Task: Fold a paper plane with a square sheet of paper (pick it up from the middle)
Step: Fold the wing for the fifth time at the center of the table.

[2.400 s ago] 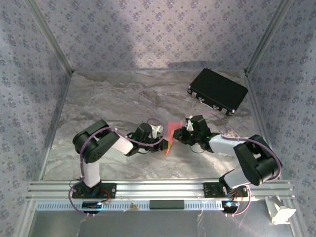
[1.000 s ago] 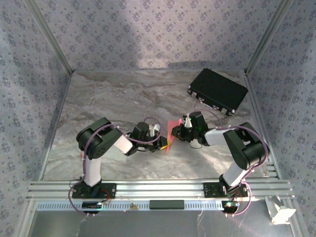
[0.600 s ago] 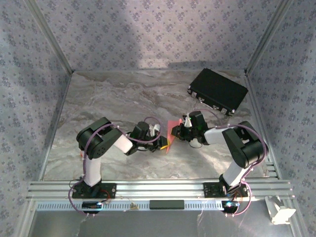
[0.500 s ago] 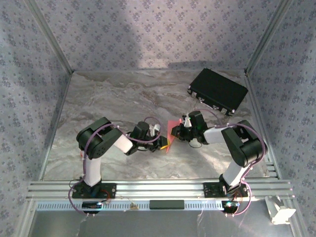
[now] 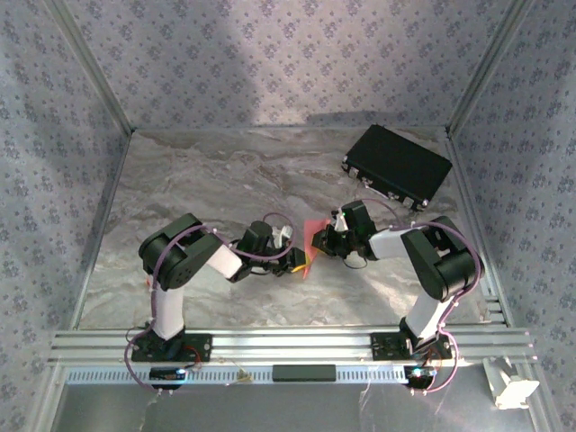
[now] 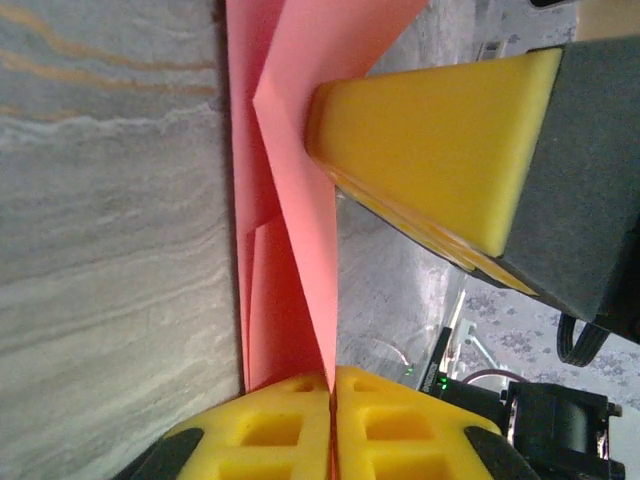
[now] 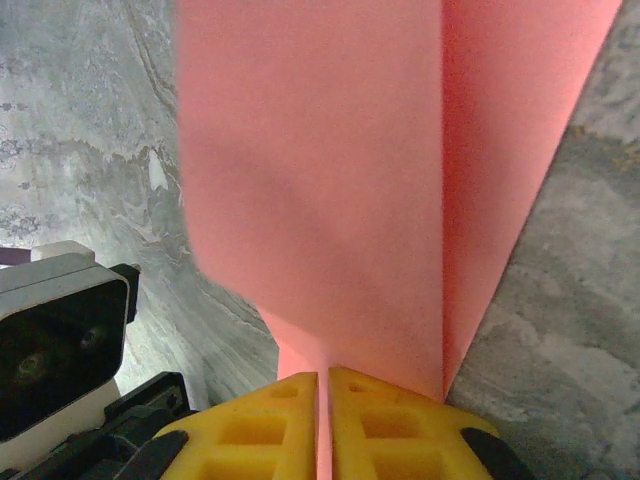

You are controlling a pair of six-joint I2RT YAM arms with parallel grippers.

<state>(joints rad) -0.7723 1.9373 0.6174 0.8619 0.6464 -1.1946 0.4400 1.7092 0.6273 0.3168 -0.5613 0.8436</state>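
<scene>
The folded salmon-pink sheet of paper is held upright between both grippers just above the marble table. In the left wrist view the creased paper runs into my left gripper, whose yellow fingers are shut on its edge. The right gripper's yellow finger presses the paper's other side. In the right wrist view the paper rises from my right gripper, shut on its lower edge. From above, the left gripper and right gripper meet at the paper.
A black rectangular case lies at the back right of the table. Patterned walls enclose the table on three sides. A white object sits beyond the front rail at the right. The left arm's wrist camera is close beside the paper.
The right arm has drawn in to the left, its elbow now nearer the paper. The paper has turned more edge-on and looks narrower. Both grippers keep their hold.
</scene>
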